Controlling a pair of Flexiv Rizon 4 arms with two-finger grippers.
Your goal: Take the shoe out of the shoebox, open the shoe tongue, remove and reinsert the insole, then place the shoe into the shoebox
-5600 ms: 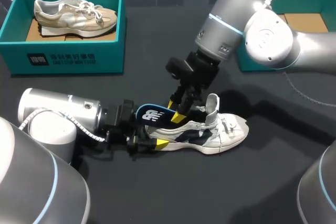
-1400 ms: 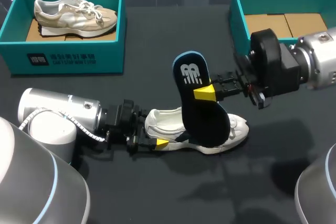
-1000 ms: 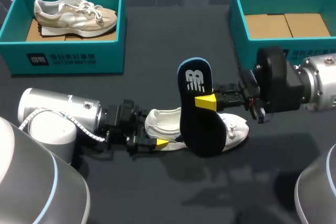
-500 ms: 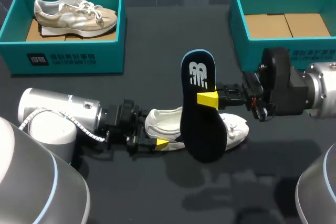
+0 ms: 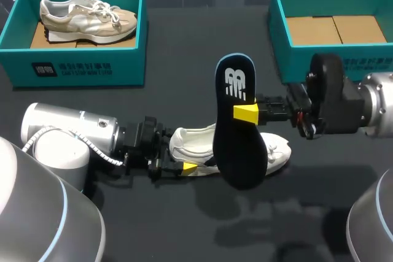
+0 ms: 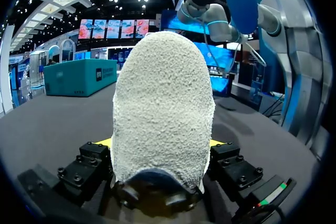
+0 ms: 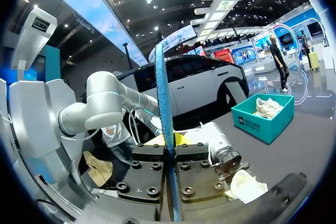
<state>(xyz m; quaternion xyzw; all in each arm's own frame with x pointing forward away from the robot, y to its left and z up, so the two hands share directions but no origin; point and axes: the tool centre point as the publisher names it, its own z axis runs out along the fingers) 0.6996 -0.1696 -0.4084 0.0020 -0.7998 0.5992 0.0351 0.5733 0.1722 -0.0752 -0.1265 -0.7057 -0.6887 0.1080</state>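
Foam insole, pinched edge-on in our right gripper, shows its face overhead. Our left gripper clamps the shoe.

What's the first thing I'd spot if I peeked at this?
The big dark blue insole, held up over the middle of the table by the right gripper. Down on the table lies a white shoe, its heel pinched by the left gripper. Far back left, a beige shoe sits in a teal box.

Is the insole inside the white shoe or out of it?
Out. The right gripper holds the insole over the white shoe; its whole outline shows, none of it inside.
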